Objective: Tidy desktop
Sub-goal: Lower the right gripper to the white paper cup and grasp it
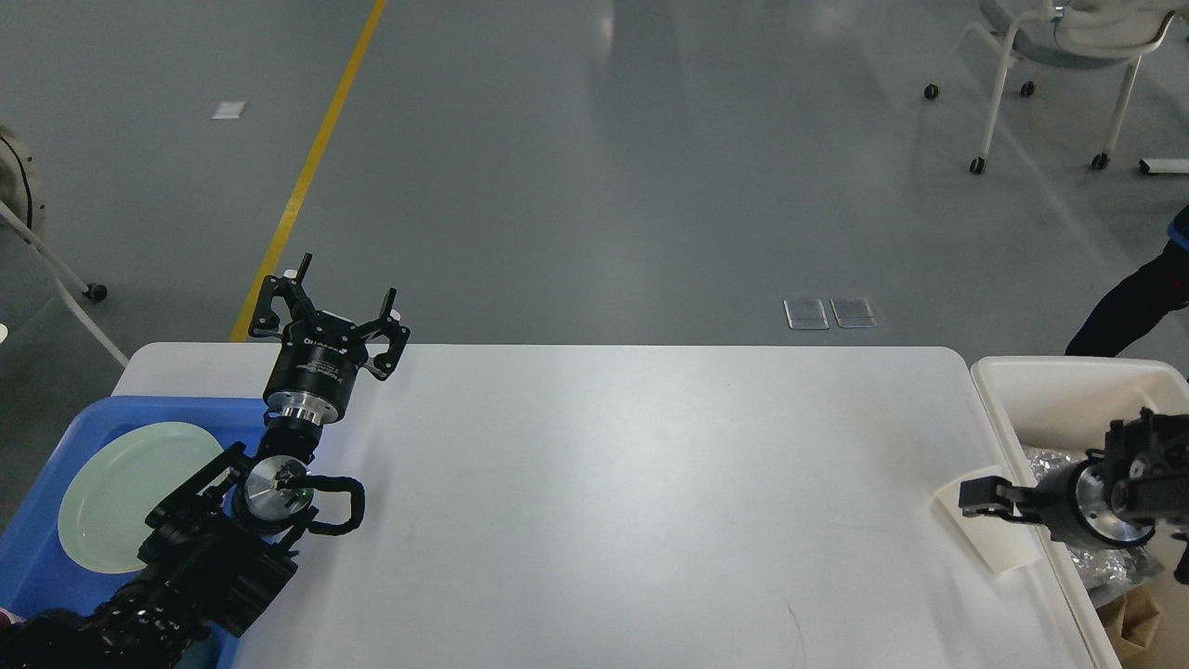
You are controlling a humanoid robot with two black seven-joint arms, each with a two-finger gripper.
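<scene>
The desktop (632, 502) is the biggest thing here. It is white with round corners, and it fills the low middle of the view, between a tray on the left and a bin on the right. The gray floor (594, 167) lies beyond it, with a yellow line (307, 172) running across it on the left. A chair (1059, 56) on wheels stands far back on the right.

The blue tray (37, 557) sits at the left edge of the desktop. A pale green plate (121, 492) lies flat in it. The cream bin (1059, 390) sits at the right edge. Crinkly silver stuff (1054, 460) lies inside it.

The left arm (186, 567) comes up over the tray. The left gripper (346, 299) is raised over the far left edge of the desktop. Its fingers are spread wide, and nothing is between them.

The right arm (1105, 502) reaches in over the bin. The right gripper (980, 502) is at a small white card (999, 544) that lies on the desktop beside the bin. The fingers are small and dark, so it is hard to tell if they grip the card or not.
</scene>
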